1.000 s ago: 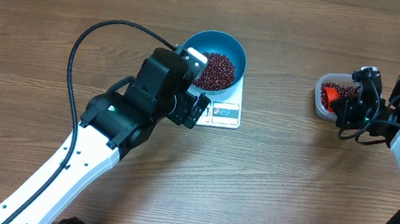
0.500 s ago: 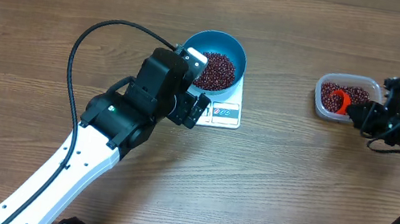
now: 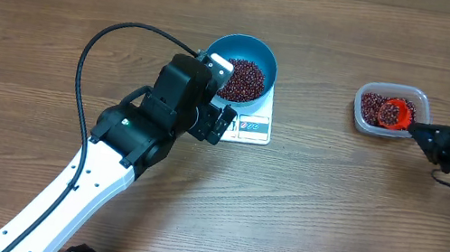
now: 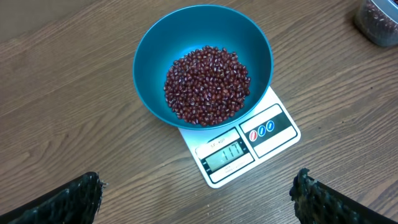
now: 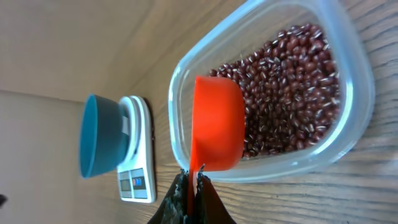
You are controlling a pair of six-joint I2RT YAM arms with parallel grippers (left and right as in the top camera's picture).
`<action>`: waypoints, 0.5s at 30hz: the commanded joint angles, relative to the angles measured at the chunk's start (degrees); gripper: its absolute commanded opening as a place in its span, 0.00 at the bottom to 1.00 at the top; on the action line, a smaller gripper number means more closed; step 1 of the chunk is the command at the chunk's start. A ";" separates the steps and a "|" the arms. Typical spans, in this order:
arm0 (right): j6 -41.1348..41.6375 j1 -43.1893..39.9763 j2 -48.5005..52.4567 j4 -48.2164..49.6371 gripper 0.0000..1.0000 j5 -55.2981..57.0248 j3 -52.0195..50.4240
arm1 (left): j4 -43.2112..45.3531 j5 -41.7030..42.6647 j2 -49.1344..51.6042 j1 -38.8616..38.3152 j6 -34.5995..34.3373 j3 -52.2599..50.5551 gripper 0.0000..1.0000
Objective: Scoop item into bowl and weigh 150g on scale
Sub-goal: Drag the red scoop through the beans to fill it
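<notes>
Nearest you, the left gripper (image 4: 198,198) hangs over bare desk (image 4: 74,124) with its jaws wide apart, holding nothing. It sits just short of the white kitchen scale (image 4: 273,134). The scale's display lies along the near edge, and its digits are too blurred to trust.

Out to the right, the right gripper (image 5: 191,190) has its jaws pinched together on the thin handle of the orange scoop (image 5: 217,124). The scoop's cup lies in the clear plastic tub (image 5: 351,68) on a bed of red-brown beans (image 5: 292,93).

Farthest back, the blue bowl (image 4: 155,56) sits on the scale's far part, holding a bean heap (image 4: 208,84).

Expect the beans to be hard, smooth and loose. They will likely run like gravel and roll off a tilted cup, so carry the cup level and pour slowly. The handle is the only sensible hold, but it looks slim and may twist in the jaws under load.
</notes>
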 commanded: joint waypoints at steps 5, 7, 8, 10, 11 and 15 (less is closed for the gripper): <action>0.24 -3.06 0.02 -0.13 0.04 -9.75 0.04 | 0.02 0.50 -1.09 0.11 0.48 0.13 1.00; 0.24 -3.34 0.02 -0.13 0.04 -12.26 0.04 | 0.02 0.50 -1.09 0.11 0.48 0.13 0.99; 0.24 -3.39 0.02 -0.15 0.04 -13.62 0.04 | 0.02 0.50 -1.09 0.11 0.48 0.13 0.99; 0.26 -3.39 0.02 -0.17 0.04 -16.98 0.04 | 0.02 0.52 -1.09 0.11 0.48 0.13 1.00; 0.26 -3.39 0.02 -0.20 0.04 -18.84 0.04 | 0.02 0.50 -1.09 0.11 0.48 0.13 1.00; 0.48 -3.32 0.02 -0.39 0.04 -24.55 0.04 | 0.02 0.50 -1.09 0.11 0.48 0.13 0.99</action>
